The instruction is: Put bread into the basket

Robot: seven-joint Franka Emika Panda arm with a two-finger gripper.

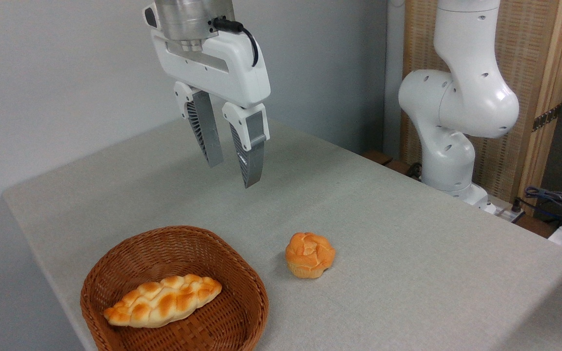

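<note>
**Desk:** What is on the grey cloth-covered table [383,234], starting with the biggest thing?

**Photographer:** The white Franka arm [461,97] rises at the far right, its base just off the table's far edge. The gripper [232,163] hangs high over the middle of the table, fingers pointing down with a wide gap between them, holding nothing. At the near left sits the wicker basket [242,278], with a long braided loaf [163,300] lying inside it. The round knotted bun [310,254], the bread to be moved, rests on the cloth just right of the basket, apart from its rim.

**Desk:** So where does the job stand?

**Photographer:** By my reading, at the approach. The bun is untouched and the gripper is well above it, nearer the camera and to its left.

**Desk:** What would a clean pick take?

**Photographer:** The fingers are already fully open, so they don't need to spread first. The gripper should go farther back and to the right until it is centred over the bun, drop straight down, and close low on the paler base, not the lumpy top. The bun looks soft, so light pressure seems wise. For the drop, the free part of the basket, beside the loaf, looks the safest target.
</note>
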